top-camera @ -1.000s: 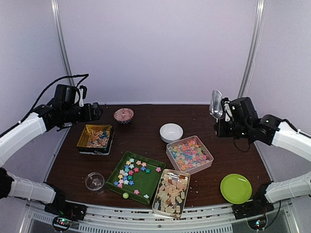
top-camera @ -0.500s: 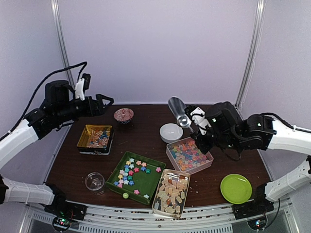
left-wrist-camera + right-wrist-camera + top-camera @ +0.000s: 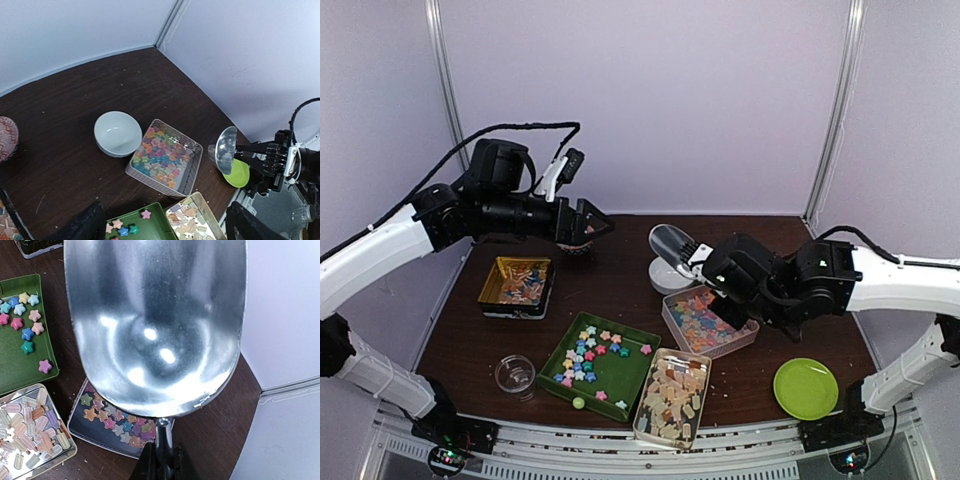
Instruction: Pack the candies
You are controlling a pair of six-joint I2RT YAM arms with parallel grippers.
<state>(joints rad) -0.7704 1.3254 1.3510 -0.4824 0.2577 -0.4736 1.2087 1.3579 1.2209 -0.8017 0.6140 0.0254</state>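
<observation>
Pastel star candies fill a clear square box (image 3: pixel 710 318), and more lie loose in a green tray (image 3: pixel 598 362). Beige chunky candies fill a metal tin (image 3: pixel 672 395). My right gripper (image 3: pixel 706 264) is shut on the handle of an empty silver scoop (image 3: pixel 667 243), held above the white bowl and the star box's far edge. In the right wrist view the scoop (image 3: pixel 155 325) covers most of the star box (image 3: pixel 112 422), with the gripper (image 3: pixel 161 462) clamped on its stem. My left gripper (image 3: pixel 590 225) hangs open and empty, high over the back of the table; its fingers (image 3: pixel 245 225) stand wide apart.
A white bowl (image 3: pixel 670 272) sits behind the star box. A patterned bowl (image 3: pixel 574 240) is at the back, a yellow tin (image 3: pixel 515 283) of sweets at the left, a small glass (image 3: pixel 515 374) at the front left, and a green plate (image 3: pixel 806 388) at the front right.
My right arm swung left from the table's right side, carrying the scoop to above the white bowl and star box. My left arm rose and reached right, over the patterned bowl.
</observation>
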